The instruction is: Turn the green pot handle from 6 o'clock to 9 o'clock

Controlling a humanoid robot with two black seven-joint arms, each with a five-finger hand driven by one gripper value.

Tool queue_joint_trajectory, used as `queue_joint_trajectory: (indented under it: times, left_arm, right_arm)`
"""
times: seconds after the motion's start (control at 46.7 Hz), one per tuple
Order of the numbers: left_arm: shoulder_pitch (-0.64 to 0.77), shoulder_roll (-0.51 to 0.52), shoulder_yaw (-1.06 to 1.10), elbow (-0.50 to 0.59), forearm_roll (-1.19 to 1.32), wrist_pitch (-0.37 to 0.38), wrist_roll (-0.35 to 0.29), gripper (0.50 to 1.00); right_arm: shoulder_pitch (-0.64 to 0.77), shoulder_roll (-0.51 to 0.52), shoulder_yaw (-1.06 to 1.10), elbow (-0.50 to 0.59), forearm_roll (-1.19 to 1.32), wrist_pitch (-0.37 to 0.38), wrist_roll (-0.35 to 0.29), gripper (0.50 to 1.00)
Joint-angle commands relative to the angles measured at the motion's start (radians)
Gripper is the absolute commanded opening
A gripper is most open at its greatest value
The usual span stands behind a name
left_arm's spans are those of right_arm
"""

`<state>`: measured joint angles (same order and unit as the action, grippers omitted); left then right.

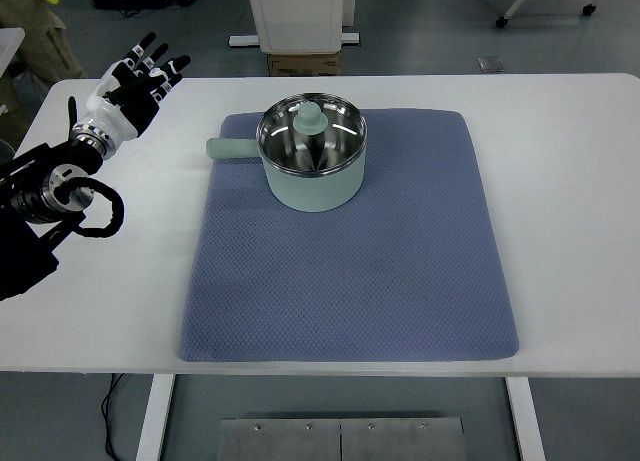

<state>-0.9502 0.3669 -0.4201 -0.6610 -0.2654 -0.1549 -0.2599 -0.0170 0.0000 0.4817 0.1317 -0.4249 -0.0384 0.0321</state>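
Pointing left, the green pot (312,161) handle (232,148) lay well apart from the left hand (135,86), fingers spread, empty.

I take this for a lab: my white work table (560,231) stands on a grey-blue painted floor (430,31), with a wheeled stand base (545,6) behind it.

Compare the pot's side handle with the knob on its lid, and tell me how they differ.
The side handle is a long bar lying level and pointing toward the picture's left from the green pot, over the blue mat; the lid knob is short, rounded and stands upright. The handle sticks out beyond the pot's wall; the knob sits at the lid's centre. Both are the same pale green.
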Motion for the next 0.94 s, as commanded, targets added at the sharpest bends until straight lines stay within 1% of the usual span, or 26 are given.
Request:
queue_joint_trajectory:
  times: [0.0,0.193,0.92]
  left_arm:
    - [0.013,-0.020,0.000,0.000,0.000,0.003,0.001,1.000]
    - [0.037,-0.029,-0.002,0.000,0.003,0.003,-0.001,1.000]
    - [0.034,-0.032,-0.031,0.017,0.009,0.000,-0.004,1.000]
  right_arm:
    - [0.000,0.000,0.000,0.000,0.000,0.000,0.000,1.000]
    - [0.000,0.000,0.000,0.000,0.000,0.000,0.000,1.000]
    - [0.000,0.000,0.000,0.005,0.000,0.005,0.000,1.000]
